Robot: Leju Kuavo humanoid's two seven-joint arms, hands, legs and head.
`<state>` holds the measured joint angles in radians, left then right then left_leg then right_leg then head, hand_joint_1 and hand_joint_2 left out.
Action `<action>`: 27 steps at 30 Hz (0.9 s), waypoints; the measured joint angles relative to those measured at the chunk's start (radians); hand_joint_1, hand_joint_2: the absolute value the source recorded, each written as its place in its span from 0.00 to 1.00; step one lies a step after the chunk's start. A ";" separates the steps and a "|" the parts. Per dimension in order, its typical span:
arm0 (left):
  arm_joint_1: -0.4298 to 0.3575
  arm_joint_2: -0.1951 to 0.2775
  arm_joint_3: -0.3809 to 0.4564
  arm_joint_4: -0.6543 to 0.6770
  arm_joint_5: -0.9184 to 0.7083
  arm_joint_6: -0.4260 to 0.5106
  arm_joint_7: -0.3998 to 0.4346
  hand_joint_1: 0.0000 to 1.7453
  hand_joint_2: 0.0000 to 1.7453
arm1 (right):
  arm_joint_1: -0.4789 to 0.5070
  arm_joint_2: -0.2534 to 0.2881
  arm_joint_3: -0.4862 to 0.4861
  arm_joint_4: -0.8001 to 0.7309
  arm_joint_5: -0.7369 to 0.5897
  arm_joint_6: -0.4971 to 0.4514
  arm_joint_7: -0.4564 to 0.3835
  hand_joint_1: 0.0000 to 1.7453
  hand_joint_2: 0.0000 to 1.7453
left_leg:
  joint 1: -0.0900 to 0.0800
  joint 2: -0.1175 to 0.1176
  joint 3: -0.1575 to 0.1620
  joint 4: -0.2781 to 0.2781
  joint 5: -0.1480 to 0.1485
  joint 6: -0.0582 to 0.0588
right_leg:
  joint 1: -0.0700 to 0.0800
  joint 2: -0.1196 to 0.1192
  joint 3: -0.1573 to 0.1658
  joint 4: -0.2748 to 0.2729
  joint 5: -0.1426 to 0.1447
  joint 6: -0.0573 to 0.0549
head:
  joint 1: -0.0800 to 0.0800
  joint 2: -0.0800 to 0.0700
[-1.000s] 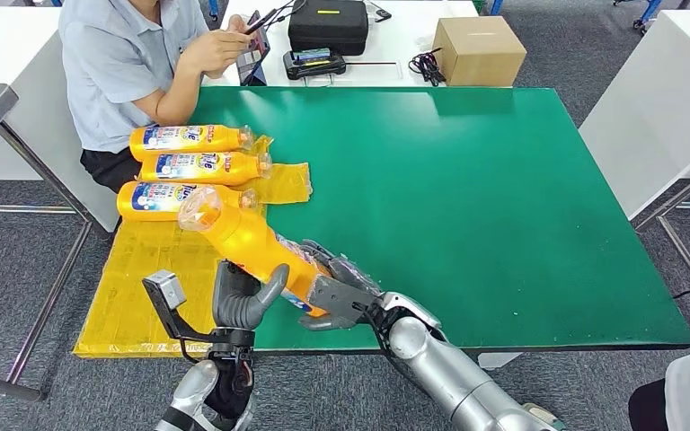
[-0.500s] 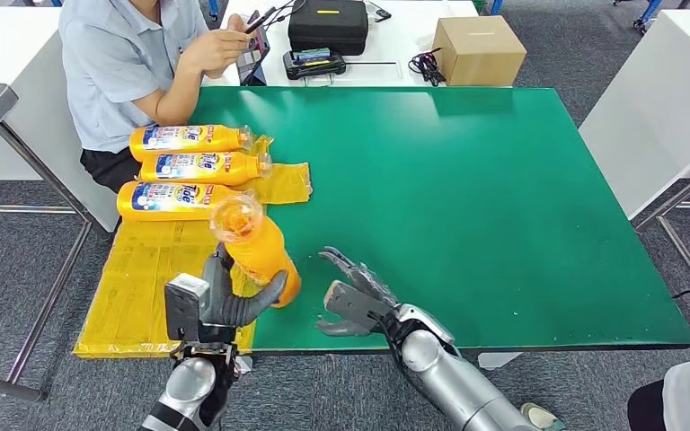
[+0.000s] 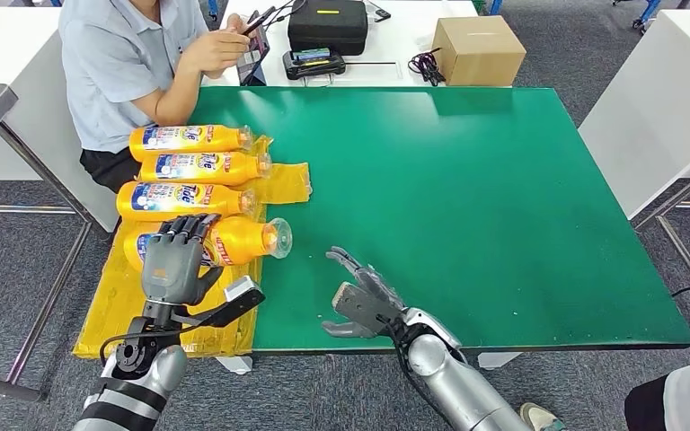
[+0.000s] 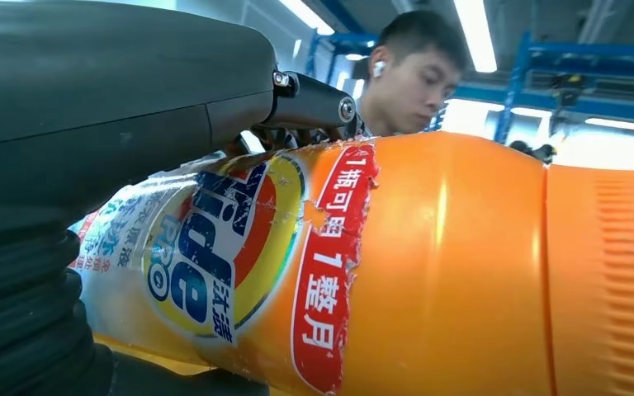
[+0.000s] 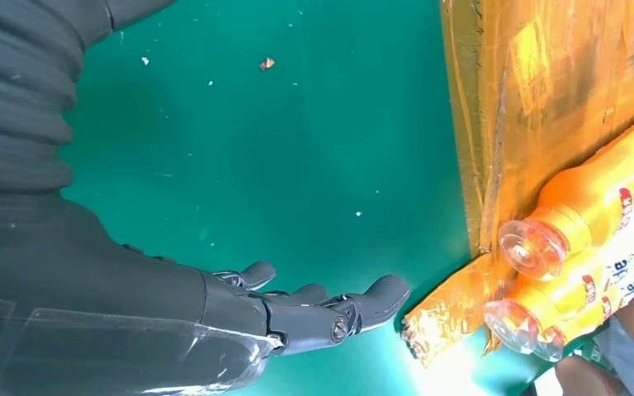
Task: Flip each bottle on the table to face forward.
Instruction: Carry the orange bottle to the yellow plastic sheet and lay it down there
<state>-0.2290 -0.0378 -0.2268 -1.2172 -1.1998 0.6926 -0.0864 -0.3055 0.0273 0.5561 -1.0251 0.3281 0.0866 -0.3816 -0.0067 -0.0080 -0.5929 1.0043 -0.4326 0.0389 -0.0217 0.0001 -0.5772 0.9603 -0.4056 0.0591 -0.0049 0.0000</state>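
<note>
Three bottles lie in a row on the yellow mat (image 3: 144,296) at the left edge of the green tabletop (image 3: 467,197), each on its side with its long axis running across the tabletop and its clear cap toward the middle of the green. The nearest bottle (image 3: 234,241), a fourth, is held in the air above the mat by the left robot hand (image 3: 172,260), whose fingers are draped over the label end of it, gripping it; its cap (image 3: 278,238) juts just past the mat's edge, and the left wrist view shows its blue-and-red label (image 4: 231,247) turned outward. Beyond it, side by side and nearly touching, lie the second bottle (image 3: 180,199), the third bottle (image 3: 202,167) and the farthest bottle (image 3: 189,137), all with labels up. The right robot hand (image 3: 359,301) hovers open near the front edge of the tabletop, fingers spread and holding nothing, apart from the nearest bottle. A person in a light blue shirt (image 3: 117,54) sits at the far left corner, close behind the farthest bottle, holding a phone (image 3: 256,22). On the white table beyond stand a black case (image 3: 328,22) and a cardboard box (image 3: 478,49), well apart from the bottles.
</note>
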 joint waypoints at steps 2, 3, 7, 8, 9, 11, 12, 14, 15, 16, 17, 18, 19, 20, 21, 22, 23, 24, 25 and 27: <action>-0.004 0.007 0.008 0.015 0.005 -0.002 0.002 1.00 1.00 | 0.003 0.002 -0.003 -0.004 -0.001 0.000 -0.001 0.00 1.00 | 0.000 0.000 0.000 0.000 0.000 0.000 | 0.000 0.000 0.000 0.000 0.000 0.000 | 0.000 0.000; -0.005 0.010 0.011 0.021 0.007 -0.003 0.003 1.00 1.00 | 0.004 0.002 -0.004 -0.005 -0.002 0.000 -0.002 0.00 1.00 | 0.000 0.000 0.000 0.000 0.000 0.000 | 0.000 0.000 0.000 0.000 0.000 0.000 | 0.000 0.000; -0.007 0.017 0.019 0.039 0.007 -0.003 0.003 1.00 1.00 | 0.007 0.005 -0.006 -0.008 -0.002 0.000 -0.002 0.00 1.00 | 0.000 0.000 0.000 0.000 0.000 0.000 | 0.000 0.000 0.000 0.000 0.000 0.000 | 0.000 0.000; -0.008 0.019 0.021 0.042 0.006 -0.005 0.005 1.00 1.00 | 0.008 0.005 -0.006 -0.009 -0.002 0.000 -0.002 0.00 1.00 | 0.000 0.000 0.000 0.000 0.000 0.000 | 0.000 0.000 -0.001 0.000 0.000 0.000 | 0.000 0.000; -0.012 0.021 0.022 0.046 -0.001 -0.013 0.012 1.00 1.00 | 0.008 0.005 -0.007 -0.010 -0.002 0.000 -0.002 0.00 1.00 | 0.000 0.000 -0.001 0.000 0.000 0.000 | 0.000 0.000 -0.001 0.000 0.000 0.000 | 0.000 0.000; -0.023 0.027 0.023 0.063 -0.030 -0.056 0.043 1.00 1.00 | 0.010 0.005 -0.011 -0.013 -0.004 0.001 -0.002 0.00 1.00 | 0.000 0.000 -0.001 0.000 0.000 0.000 | 0.000 0.000 -0.001 0.000 0.000 0.000 | 0.000 0.000; -0.031 0.032 0.023 0.079 -0.044 -0.086 0.060 1.00 1.00 | 0.011 0.006 -0.015 -0.016 -0.005 0.001 -0.002 0.00 1.00 | 0.000 0.000 -0.001 0.000 0.000 0.000 | 0.000 0.000 -0.001 0.000 0.000 0.000 | 0.000 0.000; -0.049 0.039 0.023 0.122 -0.049 -0.134 0.071 1.00 1.00 | 0.015 0.009 -0.022 -0.021 -0.005 0.003 -0.003 0.00 1.00 | 0.000 0.000 0.000 0.000 0.000 0.000 | 0.000 0.000 -0.001 0.000 0.000 0.000 | 0.000 0.000; -0.057 0.041 0.023 0.145 -0.044 -0.150 0.068 1.00 1.00 | 0.018 0.011 -0.024 -0.025 -0.005 0.004 -0.003 0.00 1.00 | 0.000 0.000 0.000 0.000 0.000 0.000 | 0.000 0.000 -0.001 0.000 0.000 0.000 | 0.000 0.000; -0.066 0.042 0.022 0.168 -0.039 -0.166 0.065 1.00 1.00 | 0.021 0.013 -0.027 -0.029 -0.005 0.004 -0.002 0.00 1.00 | 0.000 0.000 0.000 0.000 0.000 0.000 | 0.000 0.000 -0.001 0.000 0.000 0.000 | 0.000 0.000; -0.075 0.043 0.021 0.189 -0.038 -0.181 0.063 0.98 1.00 | 0.025 0.014 -0.029 -0.034 -0.005 0.004 -0.002 0.00 1.00 | 0.000 0.000 -0.001 0.000 0.001 -0.001 | 0.000 0.000 -0.001 0.000 0.000 0.000 | 0.000 0.000; -0.086 0.045 0.018 0.213 -0.042 -0.198 0.065 0.88 1.00 | 0.029 0.016 -0.031 -0.039 -0.006 0.004 -0.002 0.00 1.00 | 0.000 0.000 -0.001 0.000 0.001 -0.001 | 0.000 0.000 -0.001 0.000 0.000 0.000 | 0.000 0.000; -0.098 0.047 0.013 0.236 -0.049 -0.213 0.068 0.70 1.00 | 0.031 0.017 -0.033 -0.044 -0.006 0.004 -0.001 0.00 1.00 | 0.000 0.000 -0.001 0.000 0.001 -0.001 | 0.000 0.000 -0.001 0.000 0.000 0.000 | 0.000 0.000; -0.111 0.049 0.007 0.259 -0.060 -0.227 0.073 0.52 1.00 | 0.033 0.018 -0.036 -0.048 -0.006 0.006 0.000 0.00 1.00 | 0.000 -0.001 -0.001 0.000 0.001 -0.001 | 0.000 0.000 -0.001 0.000 0.000 0.000 | 0.000 0.000; -0.124 0.052 0.001 0.280 -0.070 -0.241 0.078 0.37 1.00 | 0.035 0.020 -0.038 -0.051 -0.007 0.008 0.001 0.00 1.00 | 0.000 0.000 -0.001 0.000 0.001 -0.001 | 0.000 0.000 -0.001 0.000 0.000 0.000 | 0.000 0.000; -0.135 0.054 -0.004 0.298 -0.078 -0.251 0.082 0.31 1.00 | 0.036 0.020 -0.040 -0.053 -0.007 0.010 0.002 0.00 1.00 | 0.000 0.000 -0.001 0.000 0.001 -0.001 | 0.000 0.000 -0.001 0.000 0.000 0.000 | 0.000 0.000; -0.145 0.055 -0.010 0.317 -0.086 -0.264 0.086 0.25 1.00 | 0.037 0.021 -0.043 -0.055 -0.008 0.012 0.002 0.00 1.00 | 0.000 0.000 -0.001 0.000 0.001 -0.001 | 0.000 0.000 -0.001 0.000 0.000 0.000 | 0.000 0.000; -0.153 0.056 -0.014 0.333 -0.092 -0.275 0.089 0.19 1.00 | 0.037 0.022 -0.045 -0.056 -0.008 0.013 0.002 0.00 1.00 | 0.000 0.000 -0.001 0.000 0.001 -0.001 | 0.000 0.000 -0.001 0.000 0.000 0.000 | 0.000 0.000; -0.160 0.056 -0.018 0.345 -0.096 -0.282 0.091 0.10 1.00 | 0.038 0.022 -0.046 -0.057 -0.008 0.014 0.002 0.00 1.00 | 0.000 0.000 -0.001 0.000 0.001 -0.001 | 0.000 0.000 -0.001 0.000 0.000 0.000 | 0.000 0.000; -0.172 0.058 -0.027 0.370 -0.106 -0.293 0.097 0.00 1.00 | 0.038 0.023 -0.048 -0.058 -0.007 0.016 0.003 0.00 1.00 | 0.000 -0.001 -0.001 0.000 0.001 -0.001 | 0.000 0.000 -0.001 0.000 0.000 0.000 | 0.000 0.000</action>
<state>-0.4014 0.0197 -0.2540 -0.8471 -1.3055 0.3997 0.0105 -0.2671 0.0503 0.5084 -1.0827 0.3211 0.1025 -0.3782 -0.0066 -0.0085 -0.5937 1.0043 -0.4318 0.0382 -0.0218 -0.0002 -0.5777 0.9607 -0.4055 0.0589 -0.0046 0.0000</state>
